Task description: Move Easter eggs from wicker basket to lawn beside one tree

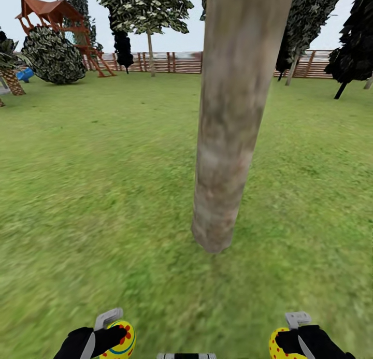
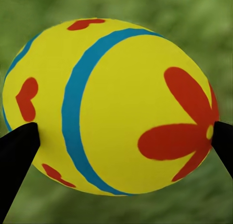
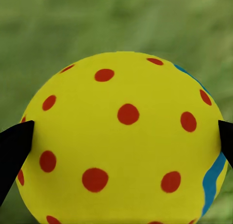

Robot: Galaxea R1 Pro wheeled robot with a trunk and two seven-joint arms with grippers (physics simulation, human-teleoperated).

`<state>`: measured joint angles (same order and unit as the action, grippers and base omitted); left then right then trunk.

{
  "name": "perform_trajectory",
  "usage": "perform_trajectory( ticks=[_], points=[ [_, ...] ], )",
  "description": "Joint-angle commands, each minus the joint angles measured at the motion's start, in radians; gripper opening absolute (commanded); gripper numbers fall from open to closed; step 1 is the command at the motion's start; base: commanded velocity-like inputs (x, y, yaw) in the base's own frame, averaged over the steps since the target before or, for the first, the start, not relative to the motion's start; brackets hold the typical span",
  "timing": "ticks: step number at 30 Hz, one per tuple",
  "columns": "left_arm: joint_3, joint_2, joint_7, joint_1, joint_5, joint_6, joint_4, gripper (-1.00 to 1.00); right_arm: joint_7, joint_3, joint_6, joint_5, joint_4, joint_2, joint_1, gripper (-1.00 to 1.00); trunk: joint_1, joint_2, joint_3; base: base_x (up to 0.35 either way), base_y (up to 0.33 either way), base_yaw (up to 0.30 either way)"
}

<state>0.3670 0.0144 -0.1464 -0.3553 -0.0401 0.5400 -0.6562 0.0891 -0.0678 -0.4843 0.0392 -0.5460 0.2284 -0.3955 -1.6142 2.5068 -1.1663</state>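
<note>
Currently, findings as follows.

Left gripper point(image 1: 111, 335): closed on the flowered egg point(image 2: 109, 105), a black finger point(image 2: 17, 153) pressing at either end; the egg is carried clear of the ground, with blurred green behind it in the wrist view.

Right gripper point(image 1: 292, 338): closed on the dotted egg point(image 3: 121, 141), its fingertips point(image 3: 14, 146) bearing on opposite sides across the widest part; the hold looks centred.

Reason for the hold: both eggs appear to be carried, one per arm, for setting down beside one trunk.

Tree point(image 1: 233, 115): thick, bare, grey-brown, slightly leaning, directly ahead, its foot near and between the two arms.

Lawn point(image 1: 93, 193): open grass on both sides of the trunk and between the trunk's foot and the grippers; nothing lies in the way of a lowering move.

Margins: fence point(image 1: 176, 62) and playhouse point(image 1: 52, 14) well apart, at the far edge of the garden.

Third egg and basket: location cannot be stated.

Risk: an egg let go from this height may roll away from the trunk.
</note>
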Motion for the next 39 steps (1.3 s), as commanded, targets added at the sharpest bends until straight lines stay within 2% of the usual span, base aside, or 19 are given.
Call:
perform_trajectory(
  ticks=[1,15,19,27,36,37,38,39],
  points=[
    [0.007,0.001,-0.007,-0.001,-0.004,0.006,-0.002,-1.0,0.0,-0.006,-0.005,0.004,-0.002,0.001,0.0,-1.0,0.0,0.001,-0.005,0.0,0.0,0.0],
    [0.008,0.001,-0.007,-0.001,-0.006,0.006,-0.002,-1.0,0.0,-0.007,-0.005,0.002,-0.002,0.0,0.0,-1.0,-0.007,0.004,-0.059,0.0,0.0,0.0],
    [0.013,-0.002,-0.007,-0.001,-0.006,0.005,-0.002,-1.0,0.0,-0.007,-0.005,0.002,-0.002,0.0,0.0,-1.0,-0.007,0.004,-0.059,0.0,0.0,0.0],
    [0.013,-0.002,-0.007,-0.001,-0.006,0.004,-0.002,-1.0,0.0,-0.007,-0.005,0.002,-0.002,-0.002,0.0,-1.0,-0.01,0.006,-0.09,0.0,0.0,0.0],
    [0.016,-0.002,-0.007,-0.001,-0.006,-0.012,-0.002,-1.0,0.0,-0.007,-0.004,0.002,-0.002,-0.009,0.0,-1.0,-0.01,0.006,-0.09,0.0,0.0,0.0],
    [0.016,-0.002,-0.007,-0.001,-0.006,-0.012,-0.002,1.0,0.0,-0.007,-0.004,0.002,-0.002,-0.008,0.0,-1.0,-0.01,0.006,-0.09,0.0,0.0,0.0],
    [0.017,-0.002,-0.007,-0.001,-0.006,-0.012,-0.003,1.0,0.0,-0.007,-0.004,0.002,-0.002,-0.008,0.0,1.0,-0.01,0.006,-0.09,0.0,0.0,0.0],
    [0.018,-0.002,-0.007,-0.001,-0.006,-0.012,-0.003,1.0,0.0,-0.006,-0.004,0.003,-0.002,-0.008,0.0,1.0,-0.01,0.006,-0.09,0.0,0.0,0.0]
  ],
)
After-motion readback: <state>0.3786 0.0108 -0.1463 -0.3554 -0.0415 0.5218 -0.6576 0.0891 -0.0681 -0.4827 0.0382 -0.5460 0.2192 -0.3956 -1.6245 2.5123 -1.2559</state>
